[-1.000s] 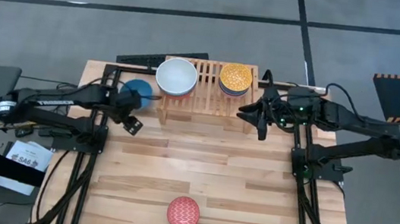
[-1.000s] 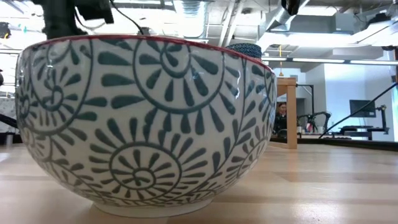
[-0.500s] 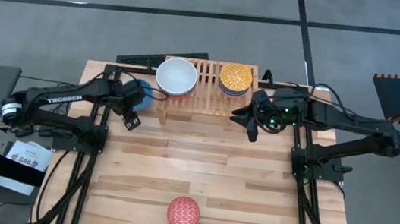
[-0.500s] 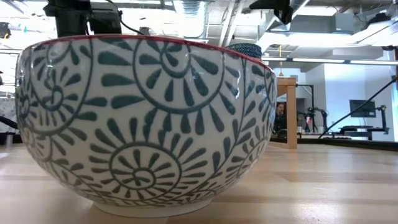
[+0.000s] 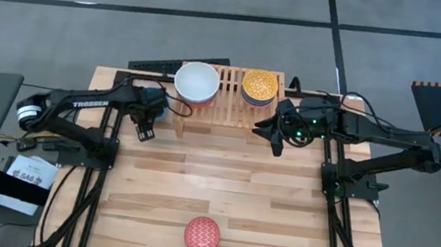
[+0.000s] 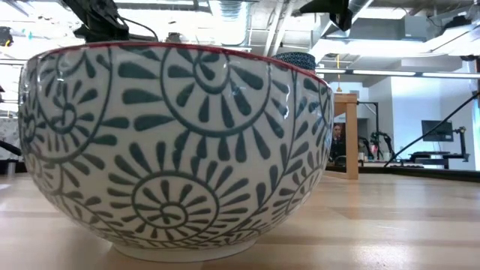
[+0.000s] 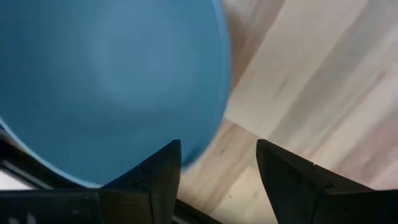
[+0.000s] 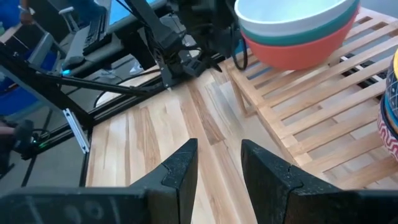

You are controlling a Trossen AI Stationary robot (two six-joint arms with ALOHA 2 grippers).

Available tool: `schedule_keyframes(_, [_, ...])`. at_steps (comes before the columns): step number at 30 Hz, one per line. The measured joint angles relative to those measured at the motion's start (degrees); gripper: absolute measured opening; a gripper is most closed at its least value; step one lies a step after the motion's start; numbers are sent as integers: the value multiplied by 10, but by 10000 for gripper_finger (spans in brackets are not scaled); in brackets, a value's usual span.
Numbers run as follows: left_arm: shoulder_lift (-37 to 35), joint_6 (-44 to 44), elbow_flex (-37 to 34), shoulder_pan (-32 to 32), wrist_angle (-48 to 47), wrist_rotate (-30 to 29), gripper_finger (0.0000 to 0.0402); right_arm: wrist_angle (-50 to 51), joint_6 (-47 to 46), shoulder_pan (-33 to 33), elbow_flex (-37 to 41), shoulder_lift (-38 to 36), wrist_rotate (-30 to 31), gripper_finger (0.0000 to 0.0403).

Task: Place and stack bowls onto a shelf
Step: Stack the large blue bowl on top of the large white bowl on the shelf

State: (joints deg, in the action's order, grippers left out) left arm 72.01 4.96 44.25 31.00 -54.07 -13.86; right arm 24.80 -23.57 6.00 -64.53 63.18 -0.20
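The plain blue bowl [image 5: 155,96] stands on the table just left of the shelf [image 5: 227,107] and fills much of the left wrist view [image 7: 106,81]. My left gripper [image 5: 155,109] [image 7: 217,144] hangs open over it, one finger over its rim and the other over bare table. On the shelf, a white bowl [image 5: 196,82] tops a teal and a red one [image 8: 298,31], and a yellow patterned bowl [image 5: 260,85] tops a second stack. A patterned bowl, red inside [image 5: 202,235], stands near the table's near edge, close before the low camera [image 6: 176,150]. My right gripper [image 5: 272,138] [image 8: 218,143] waits open off the shelf's right near corner.
Black arm frames run along the table's left side [image 5: 97,167] and right side [image 5: 338,197]. A dark bar [image 5: 179,64] lies behind the shelf at the far edge. The planks between the shelf and the near bowl [image 5: 214,173] are bare. A person [image 6: 335,142] sits far behind the table.
My left arm has lowered its gripper a little over the blue bowl beside the shelf. My right gripper has shifted a little toward the table's left, along the shelf's front, then held still. The bowls have not moved.
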Motion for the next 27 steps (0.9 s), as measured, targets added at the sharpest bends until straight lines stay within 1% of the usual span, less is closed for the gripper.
schedule_keyframes(3, [24,12,0,11,7,1,194,0,-1,-4,0,0,0,150])
schedule_keyframes(6, [40,20,0,19,11,15,193,0,-1,-7,0,0,0,150])
schedule_keyframes(9, [47,30,0,20,11,27,173,0,-1,-13,0,0,0,150])
schedule_keyframes(12, [47,36,0,20,11,27,121,1,0,-18,0,0,0,150])
schedule_keyframes(16, [40,35,0,20,2,50,24,1,0,-19,0,0,0,150])
schedule_keyframes(17, [36,30,0,18,0,59,13,1,0,-19,0,0,0,150])
schedule_keyframes(22, [-3,15,0,1,-49,82,2,1,0,-19,0,0,0,150])
schedule_keyframes(27, [-68,-8,21,-18,-114,126,1,1,1,-17,0,0,1,150])
